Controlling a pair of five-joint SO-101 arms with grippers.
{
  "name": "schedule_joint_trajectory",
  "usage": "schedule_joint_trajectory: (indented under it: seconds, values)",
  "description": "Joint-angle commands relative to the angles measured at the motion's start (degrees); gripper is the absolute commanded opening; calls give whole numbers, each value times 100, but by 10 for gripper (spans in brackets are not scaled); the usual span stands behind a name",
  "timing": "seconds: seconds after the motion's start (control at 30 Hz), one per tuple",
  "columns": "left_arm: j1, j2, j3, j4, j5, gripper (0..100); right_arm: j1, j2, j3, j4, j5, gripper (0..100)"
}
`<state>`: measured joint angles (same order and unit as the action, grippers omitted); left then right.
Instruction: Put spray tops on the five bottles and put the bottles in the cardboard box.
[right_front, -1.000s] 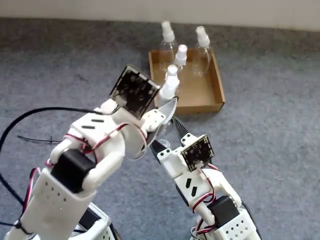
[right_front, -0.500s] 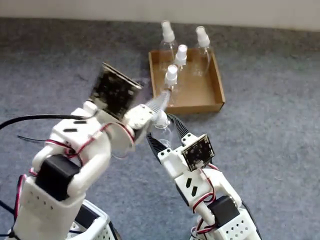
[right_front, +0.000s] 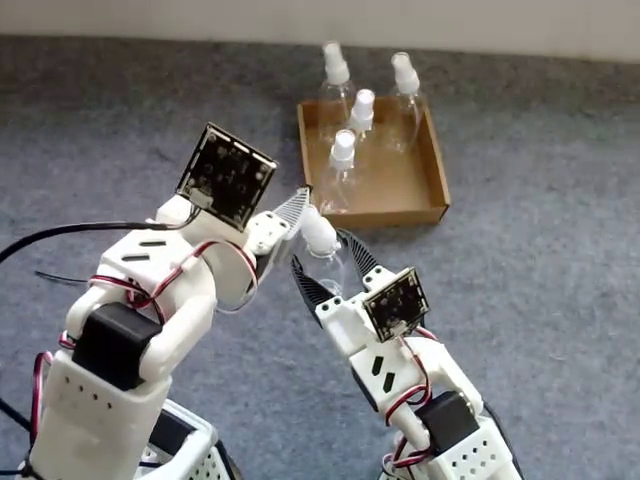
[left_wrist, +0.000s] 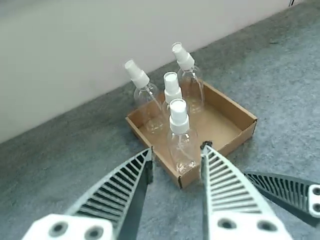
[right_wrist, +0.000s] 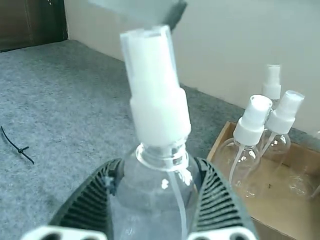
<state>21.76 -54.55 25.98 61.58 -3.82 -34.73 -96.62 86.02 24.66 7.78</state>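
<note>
My right gripper (right_front: 325, 268) (right_wrist: 157, 170) is shut on the body of a clear bottle (right_front: 327, 265) (right_wrist: 155, 195), held upright in front of the cardboard box (right_front: 425, 190). A white spray top (right_front: 318, 232) (right_wrist: 156, 100) sits on the bottle's neck. My left gripper (right_front: 295, 208) (left_wrist: 175, 160) is open with nothing in it, its tips just above and beside that spray top. Several clear bottles with white spray tops stand in the cardboard box (left_wrist: 235, 135), the nearest bottle (right_front: 340, 170) (left_wrist: 180, 140) by its front left corner.
Grey carpet covers the floor, with a pale wall behind the box. A black cable tie (right_front: 75, 278) (right_wrist: 15, 147) lies on the carpet left of the arms. A black cable (right_front: 60, 235) loops beside the left arm. One dark finger of the right gripper (left_wrist: 285, 192) shows beside my left one.
My left gripper opened a little and shifted a short way near the bottle the right gripper holds. The right arm stayed still.
</note>
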Motion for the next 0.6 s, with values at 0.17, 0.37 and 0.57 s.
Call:
schedule_joint_trajectory:
  seconds: [0.17, 0.37, 0.57]
  values:
    - [637, 233, -13, -273, -70, 149, -40, -66, -48, 13, -44, 5]
    - [637, 1165, -233, -352, -70, 149, -40, -66, -48, 13, -35, 5]
    - [690, 1666, -840, -352, -334, 149, -40, -66, -48, 13, -26, 5]
